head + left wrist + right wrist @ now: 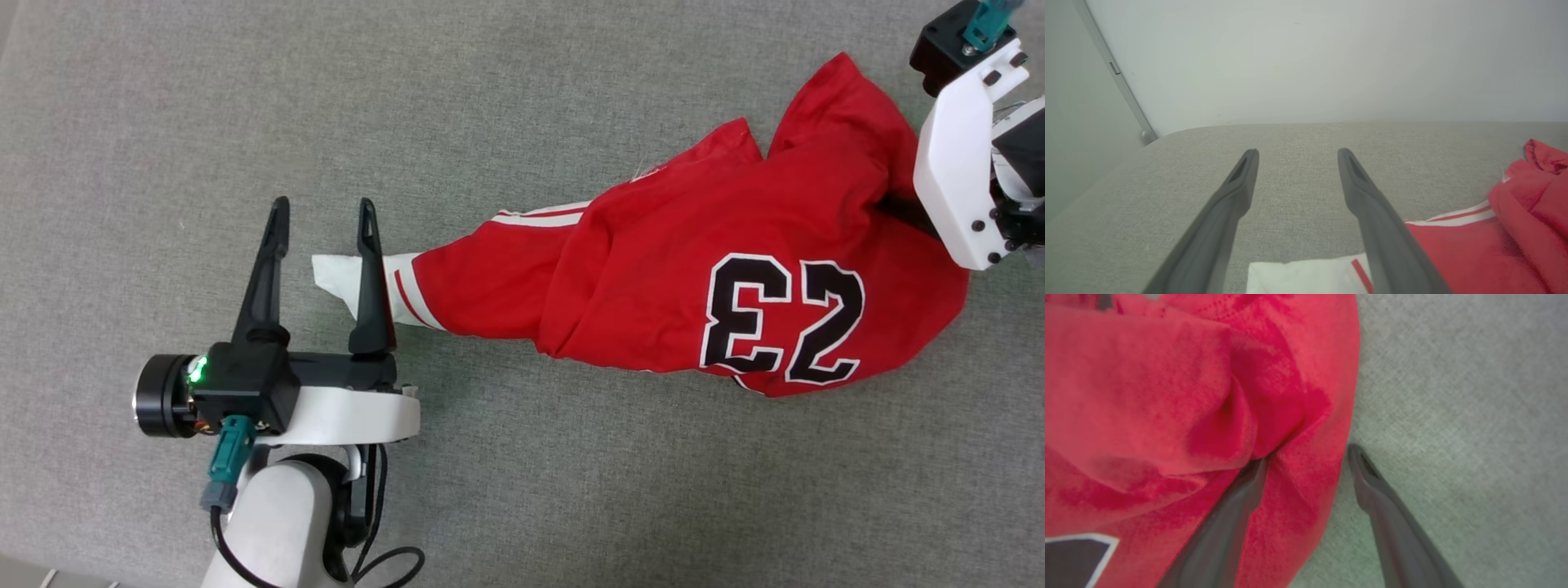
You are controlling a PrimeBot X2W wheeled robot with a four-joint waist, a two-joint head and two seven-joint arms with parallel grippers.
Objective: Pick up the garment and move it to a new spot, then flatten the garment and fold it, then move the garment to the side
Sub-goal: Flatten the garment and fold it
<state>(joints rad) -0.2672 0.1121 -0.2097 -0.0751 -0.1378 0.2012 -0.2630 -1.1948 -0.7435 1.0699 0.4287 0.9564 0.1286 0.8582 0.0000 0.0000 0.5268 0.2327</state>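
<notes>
Grey woven fabric surface [522, 98] spreads across the head view, and a pale plain wall [1306, 61] rises behind its far edge in the left wrist view. On the surface lies a red jersey-style shirt [653, 278] of soft cloth, bunched into a long rumpled roll that runs from my left side up toward my right. A black number 23 outlined in white [784, 318] faces up near the right end. A white short sleeve with red striped trim [335, 273] pokes out at the left end.

My left pincer [324, 212] is spread wide over the surface. Its inner finger crosses the white sleeve, and the sleeve's tip shows between the two fingers. I cannot tell whether that finger touches the cloth. My right pincer [1308, 457] is also spread, astride the shirt's far right edge. One of its fingers is tucked into a red fold and the other lies outside over bare grey fabric. Neither pincer holds anything.

I judge the shirt is neither flattened nor folded, so this is an early step: taking hold at both ends. Next, each pincer should press together on cloth. The left one first needs to shift further over the sleeve, so that more than a corner sits between its fingers. Then both should lift or pull apart evenly, so the soft roll opens out instead of slipping free.
</notes>
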